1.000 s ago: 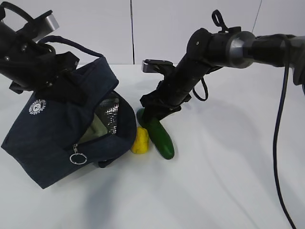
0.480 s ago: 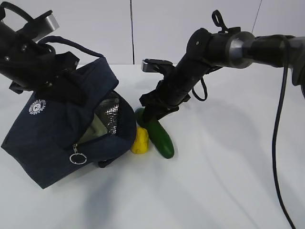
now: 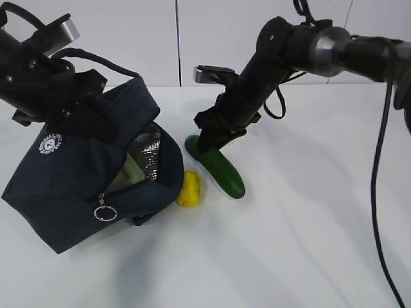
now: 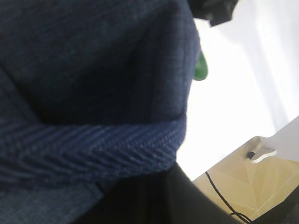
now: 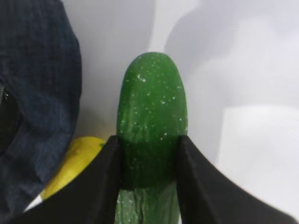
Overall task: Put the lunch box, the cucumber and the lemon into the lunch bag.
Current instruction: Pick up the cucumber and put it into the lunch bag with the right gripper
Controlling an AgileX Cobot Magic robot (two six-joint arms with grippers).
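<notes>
- Between the right gripper's (image 5: 150, 158) jaws lay the cucumber (image 5: 152, 116), pinched near one end, its long axis running straight out past the fingertips.
- Beside those jaws sat the lemon (image 3: 189, 189); beyond it, the lunch bag's (image 3: 77, 186) mouth faced them.
- Left gripper, pressed shut, apparently held the bag.

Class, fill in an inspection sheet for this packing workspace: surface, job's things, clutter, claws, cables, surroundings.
Surface: white table, bare in front.
Lunch bag: navy, tilted, mouth open toward the produce, silver lining showing.
Lunch box: a pale green edge shows inside the bag mouth; cannot confirm.
Cucumber: just off the table, gripped.
Lemon: on the table between bag and cucumber.
Clutter: nothing seen.
Left claw: hidden behind bag fabric, shut, lifting the bag by its top.
Right claw: fingers closed on the cucumber's sides.
Cables: black cable hanging from the right arm.
Surroundings: white wall panels behind.
</notes>
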